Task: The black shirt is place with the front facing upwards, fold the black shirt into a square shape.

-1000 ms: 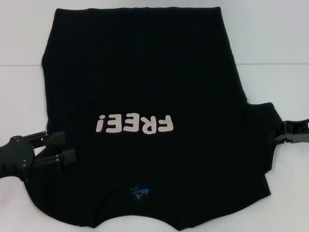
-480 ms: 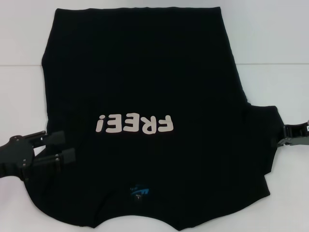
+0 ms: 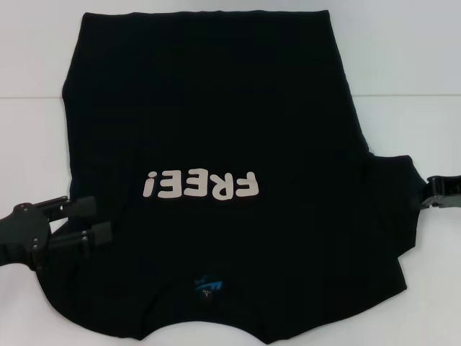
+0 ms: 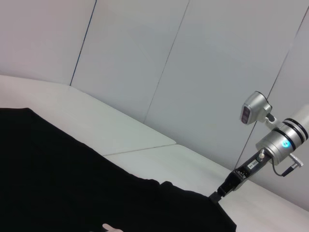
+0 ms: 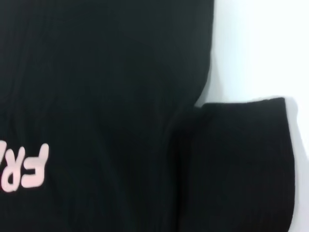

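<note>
While black shirt (image 3: 216, 180) lay flat, front up, collar near, on white table (image 3: 403, 58), left gripper (image 3: 97, 221) sat parted over left sleeve, holding nothing. Right gripper (image 3: 441, 193) at right sleeve, fingers shut on its edge. Risk: pinch catching single layer, fold skewing.

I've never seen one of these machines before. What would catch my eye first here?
A big black shirt spread flat over most of the white table, its white "FREE!" lettering reading upside down from the robot's side. The left hand lies over the shirt's left sleeve area with its fingers apart. The right hand grips the right sleeve at the table's right edge.
</note>
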{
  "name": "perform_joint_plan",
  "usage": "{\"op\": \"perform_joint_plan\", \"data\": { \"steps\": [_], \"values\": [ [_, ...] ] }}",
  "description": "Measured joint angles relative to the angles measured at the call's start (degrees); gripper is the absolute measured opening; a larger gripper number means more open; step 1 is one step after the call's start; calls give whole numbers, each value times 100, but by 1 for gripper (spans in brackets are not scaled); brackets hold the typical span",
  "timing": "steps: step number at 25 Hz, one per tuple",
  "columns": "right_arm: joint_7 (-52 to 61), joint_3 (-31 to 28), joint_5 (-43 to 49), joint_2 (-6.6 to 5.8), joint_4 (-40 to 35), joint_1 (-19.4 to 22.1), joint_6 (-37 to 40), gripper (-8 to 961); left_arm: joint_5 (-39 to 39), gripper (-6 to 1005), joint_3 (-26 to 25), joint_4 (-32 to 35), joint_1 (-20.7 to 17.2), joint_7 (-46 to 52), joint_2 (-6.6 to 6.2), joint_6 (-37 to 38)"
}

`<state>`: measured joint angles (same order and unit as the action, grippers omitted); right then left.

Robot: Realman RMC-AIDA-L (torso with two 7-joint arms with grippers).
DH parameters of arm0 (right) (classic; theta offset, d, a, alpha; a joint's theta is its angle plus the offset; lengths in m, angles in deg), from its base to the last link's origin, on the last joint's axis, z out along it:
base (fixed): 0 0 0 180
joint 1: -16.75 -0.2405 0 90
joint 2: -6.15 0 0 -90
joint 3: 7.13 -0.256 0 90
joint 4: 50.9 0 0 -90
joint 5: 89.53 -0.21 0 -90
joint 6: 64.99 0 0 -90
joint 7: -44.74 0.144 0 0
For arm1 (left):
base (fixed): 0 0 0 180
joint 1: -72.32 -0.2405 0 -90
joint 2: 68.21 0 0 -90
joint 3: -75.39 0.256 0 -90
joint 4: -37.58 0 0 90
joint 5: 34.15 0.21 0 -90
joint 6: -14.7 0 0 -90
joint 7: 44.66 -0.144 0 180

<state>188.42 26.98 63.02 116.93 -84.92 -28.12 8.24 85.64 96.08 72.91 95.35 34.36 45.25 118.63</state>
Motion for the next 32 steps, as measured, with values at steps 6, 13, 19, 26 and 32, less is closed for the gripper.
{"op": "perform_joint_plan", "data": {
  "steps": [6,13,19,26,32],
  "values": [
    [-19,-2,-348,-134,-103,122,153,7,-3,736,-4,0,5,6,0,6],
    [-17,-38,-622,-224,-549,268,402,6,-7,736,-4,0,15,8,0,14],
    [-181,-1,-664,-236,-575,122,448,7,-9,735,-4,0,18,9,0,19],
    [-580,101,-666,-50,-535,-199,484,8,-9,736,-4,0,18,14,0,20],
    [-781,356,-670,87,-535,-375,445,10,-9,736,-4,-4,18,17,0,9]
  ]
}}
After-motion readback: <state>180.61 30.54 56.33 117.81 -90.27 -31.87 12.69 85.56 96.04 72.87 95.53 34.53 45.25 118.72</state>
